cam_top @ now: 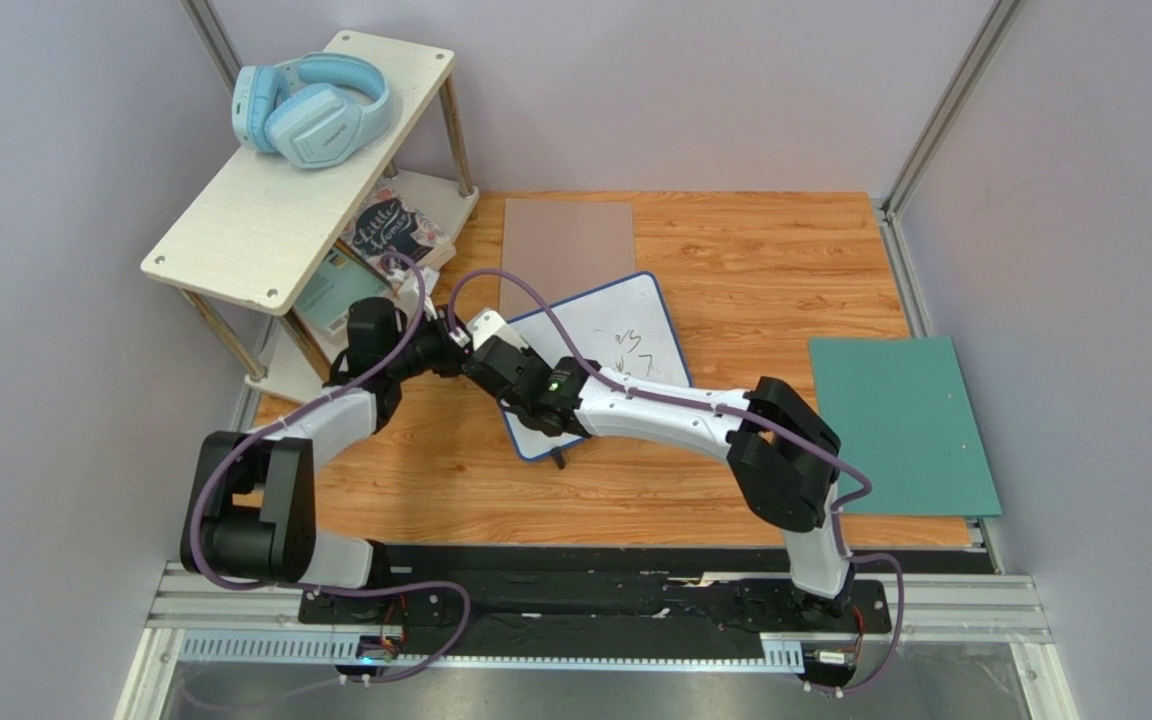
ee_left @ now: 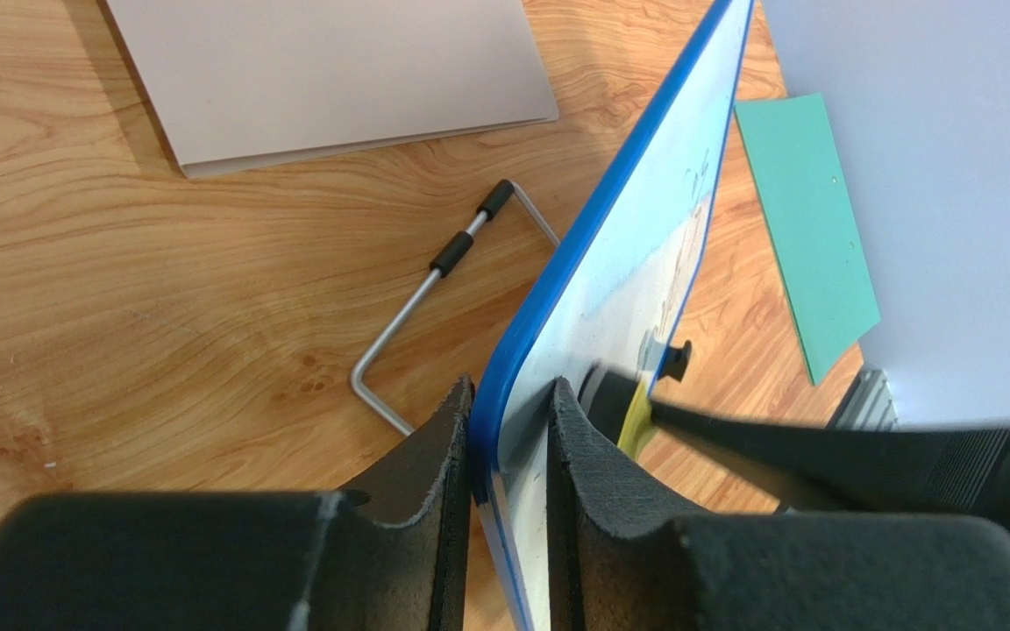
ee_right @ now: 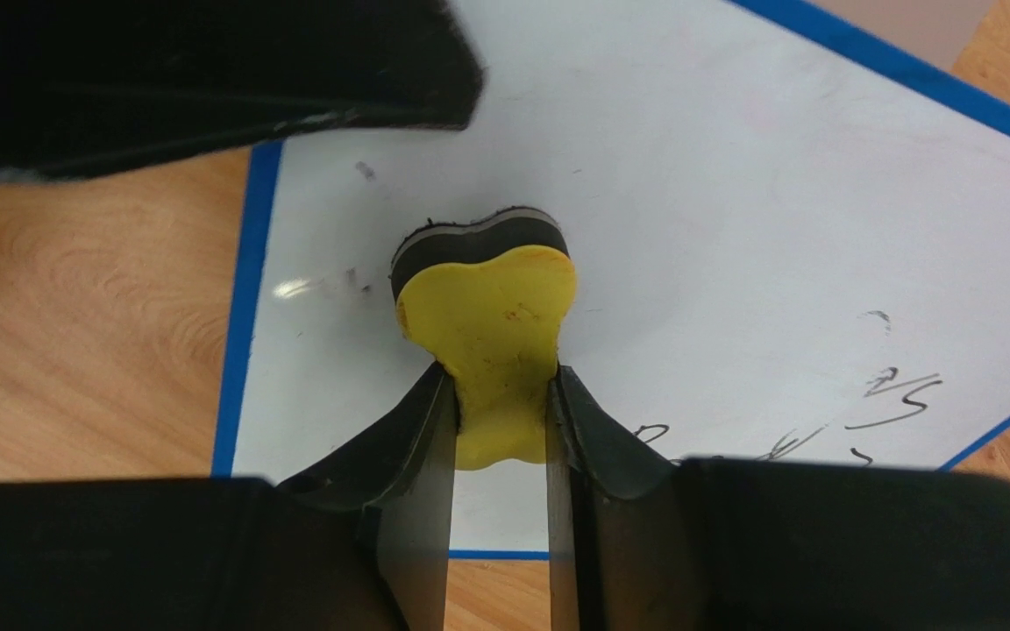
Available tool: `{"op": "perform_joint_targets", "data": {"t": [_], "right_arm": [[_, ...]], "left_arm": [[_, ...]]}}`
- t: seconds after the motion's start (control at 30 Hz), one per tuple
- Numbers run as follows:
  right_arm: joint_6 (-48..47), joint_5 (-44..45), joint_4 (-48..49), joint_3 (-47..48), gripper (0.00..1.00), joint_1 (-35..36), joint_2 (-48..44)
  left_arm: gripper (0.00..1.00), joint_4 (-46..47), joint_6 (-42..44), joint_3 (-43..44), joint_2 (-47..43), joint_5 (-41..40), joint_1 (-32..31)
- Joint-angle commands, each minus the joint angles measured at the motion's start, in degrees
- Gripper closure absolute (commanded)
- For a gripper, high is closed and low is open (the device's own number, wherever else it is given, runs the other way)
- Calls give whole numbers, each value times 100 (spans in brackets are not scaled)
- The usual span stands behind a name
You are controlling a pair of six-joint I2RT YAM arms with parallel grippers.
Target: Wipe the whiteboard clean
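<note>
The whiteboard (cam_top: 612,342) is a white board with a blue rim, lying tilted at the middle of the table, with black handwriting near its right side. My left gripper (cam_top: 455,342) is shut on the board's left edge (ee_left: 524,395). My right gripper (cam_top: 512,371) is shut on a yellow eraser (ee_right: 491,335) with a black felt pad, pressed on the board's surface (ee_right: 734,197) near its left side. Black scribbles (ee_right: 892,395) show to the eraser's right, faint smudges to its left.
A grey-brown mat (cam_top: 567,237) lies behind the board and a green mat (cam_top: 898,420) at the right. A white shelf (cam_top: 297,165) with blue headphones (cam_top: 312,113) stands at back left. The board's wire stand (ee_left: 445,289) rests on the wood.
</note>
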Motion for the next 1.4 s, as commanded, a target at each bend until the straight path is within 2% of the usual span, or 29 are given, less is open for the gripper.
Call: {"op": "perform_joint_targets", "data": {"t": [0.0, 0.17, 0.27, 0.53, 0.73, 0.97, 1.2, 1.37], "right_arm": [[348, 765, 851, -100, 100, -495, -314], [734, 634, 886, -338, 100, -776, -525], [639, 318, 921, -330, 100, -785, -500], [-99, -499, 816, -320, 100, -224, -227], [-301, -1220, 640, -583, 100, 14, -244], [-118, -720, 613, -681, 100, -82, -69], [575, -378, 780, -1005, 100, -810, -332], [630, 35, 868, -1261, 100, -1154, -569]], "left_arm": [[100, -638, 764, -139, -36, -503, 7], [100, -664, 825, -156, -53, -433, 7], [100, -691, 852, -156, -44, -407, 7], [100, -726, 843, -77, -53, -372, 7], [100, -744, 826, -24, -106, -371, 7], [100, -744, 782, 55, -80, -328, -2], [100, -823, 817, 72, -150, -345, 33], [100, -875, 826, 64, -194, -327, 42]]}}
